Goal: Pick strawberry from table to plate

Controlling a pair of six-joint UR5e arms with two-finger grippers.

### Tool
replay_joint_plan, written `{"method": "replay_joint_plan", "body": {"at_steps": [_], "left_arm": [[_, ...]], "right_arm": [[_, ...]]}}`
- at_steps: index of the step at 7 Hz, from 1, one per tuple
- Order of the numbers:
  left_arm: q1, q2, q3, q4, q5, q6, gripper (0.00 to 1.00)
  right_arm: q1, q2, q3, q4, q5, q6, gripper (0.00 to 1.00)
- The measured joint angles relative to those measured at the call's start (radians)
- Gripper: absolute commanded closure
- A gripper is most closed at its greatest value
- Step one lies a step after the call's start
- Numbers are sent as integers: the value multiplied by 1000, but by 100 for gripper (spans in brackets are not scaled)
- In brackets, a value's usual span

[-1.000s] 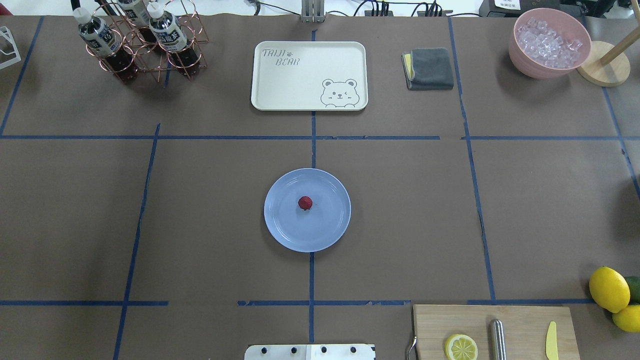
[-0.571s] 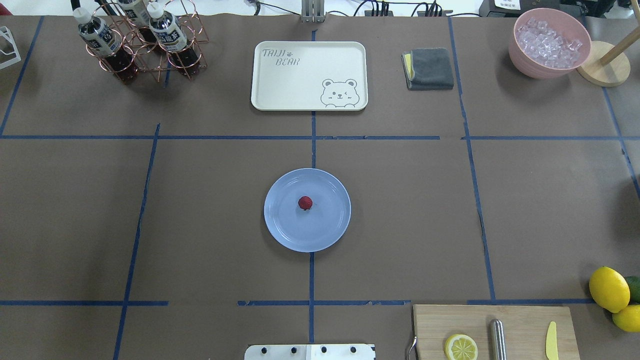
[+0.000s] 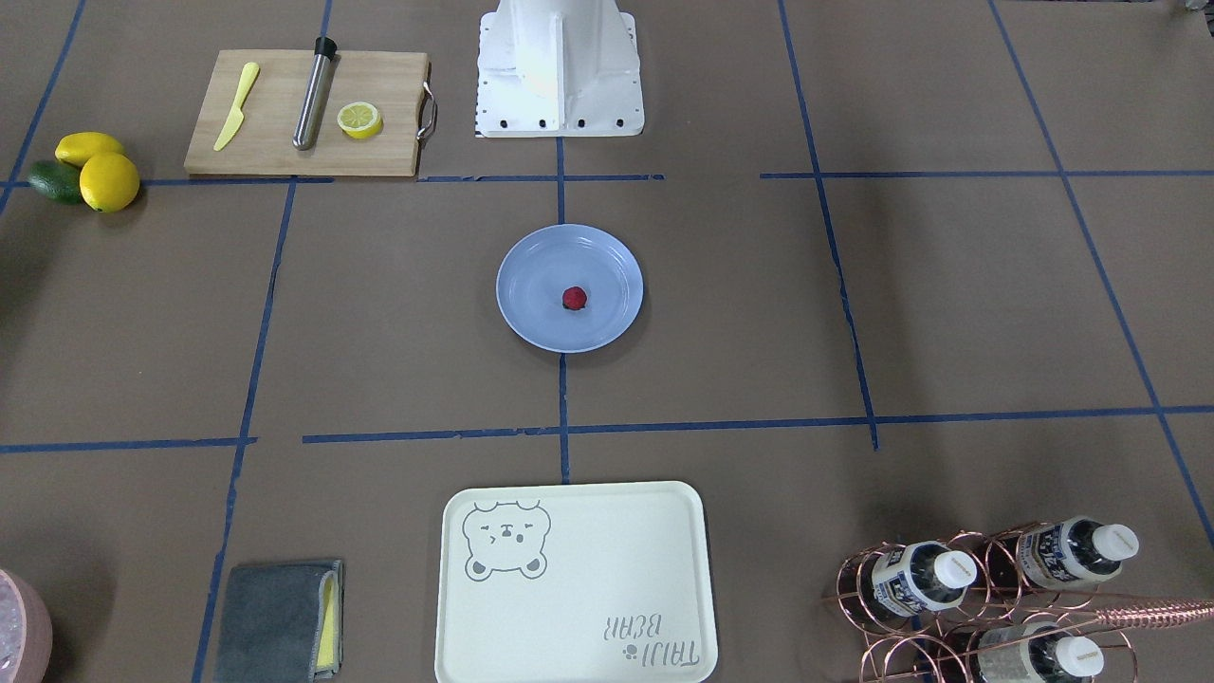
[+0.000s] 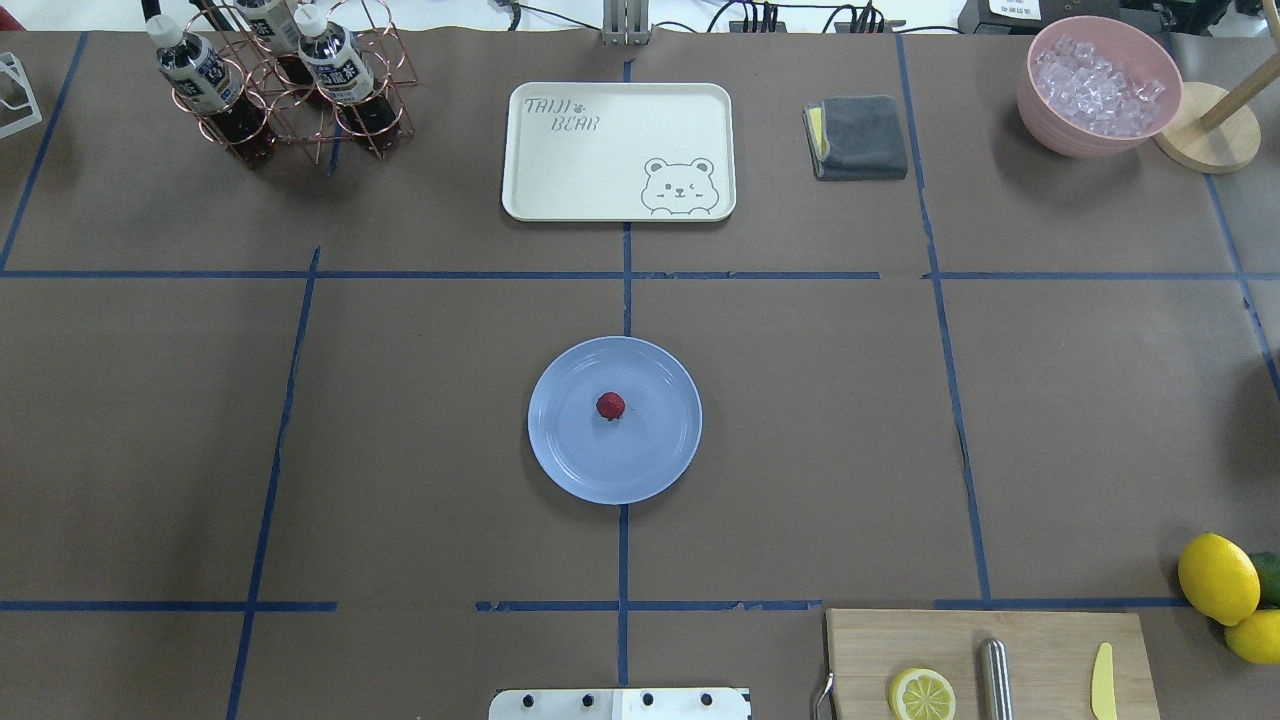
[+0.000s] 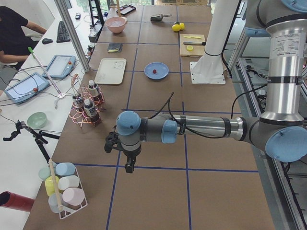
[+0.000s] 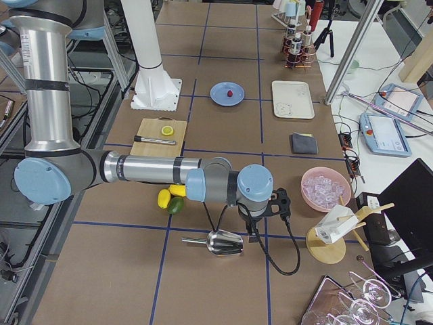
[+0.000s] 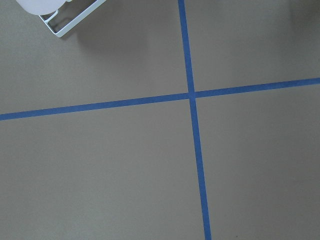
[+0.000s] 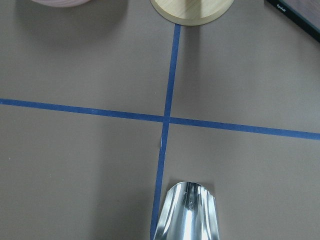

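Nothing has moved: tiny dark-red strawberry (image 4: 610,405) sits mid light-blue plate (image 4: 655,462).

Far edge: bottle rack (image 4: 290,100), bear tray (image 4: 600,165), grey cloth (image 4: 862,137), pink bowl (image 4: 1075,140) of ice (image 4: 1098,78). Near edge: cutting board (image 4: 1045,660) bearing lemon slice (image 4: 922,694), steel rod (image 4: 995,680), yellow knife (image 4: 1102,682); lemons (image 4: 1218,578) beside it.

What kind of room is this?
Probably a robot testing lab: the left arm and right arm reach over a table gridded with blue tape, with a tablet on the desk beside.
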Motion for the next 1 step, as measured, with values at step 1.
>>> {"method": "replay_joint_plan", "body": {"at_steps": [1], "left_arm": [[0,0,-1,0,0,0,0]], "right_arm": [[0,0,1,0,0,0,0]]}}
